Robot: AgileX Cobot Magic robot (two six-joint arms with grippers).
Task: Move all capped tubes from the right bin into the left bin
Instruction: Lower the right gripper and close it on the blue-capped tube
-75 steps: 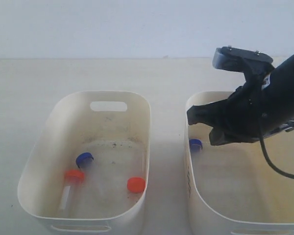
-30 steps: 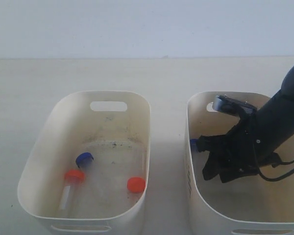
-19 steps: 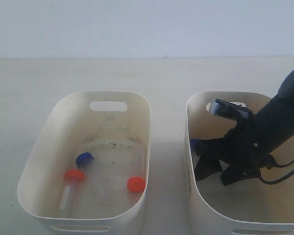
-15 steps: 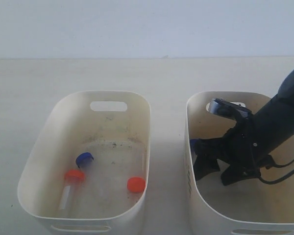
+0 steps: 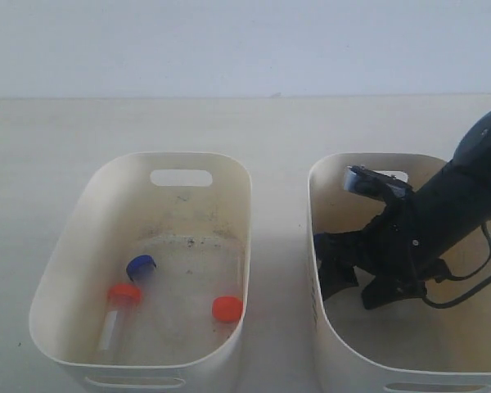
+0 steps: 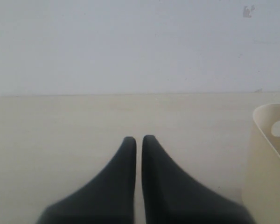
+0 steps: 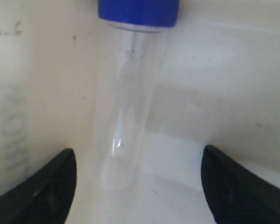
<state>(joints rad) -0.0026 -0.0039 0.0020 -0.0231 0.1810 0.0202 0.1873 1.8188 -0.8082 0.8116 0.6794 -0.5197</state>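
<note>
One capped tube (image 7: 126,107) lies in the right bin (image 5: 442,356), on the floor close along the side wall nearest the left bin (image 5: 65,270). Its blue cap (image 7: 139,10) points away from your right tool (image 7: 139,184). You cannot see it from the exterior view, because the arm hides it. Three more rest in the left bin: a blue-capped tube (image 5: 141,266), an orange-capped tube (image 5: 121,299) and a second orange cap (image 5: 227,309) whose body is hard to make out.

Your right tool is down inside the right bin with its jaws spread wide, one on either side of the tube's closed end and neither touching it. Your left tool (image 6: 136,140) has its fingers pressed together on nothing, over the bare desk (image 6: 60,121).

Expect the tube to be very light and stiff, probably empty, with smooth clear walls. Being round and slick, it will likely roll or squirt out if you pinch it off-centre or near the rounded tip. Take hold across the body, about midway or nearer the cap, where the wider cap can act as a stop against slipping. Mind the wall: the finger on that side has little room and may nudge the tube before closing. A gentle squeeze should do, since thin plastic could crack under a hard one.
</note>
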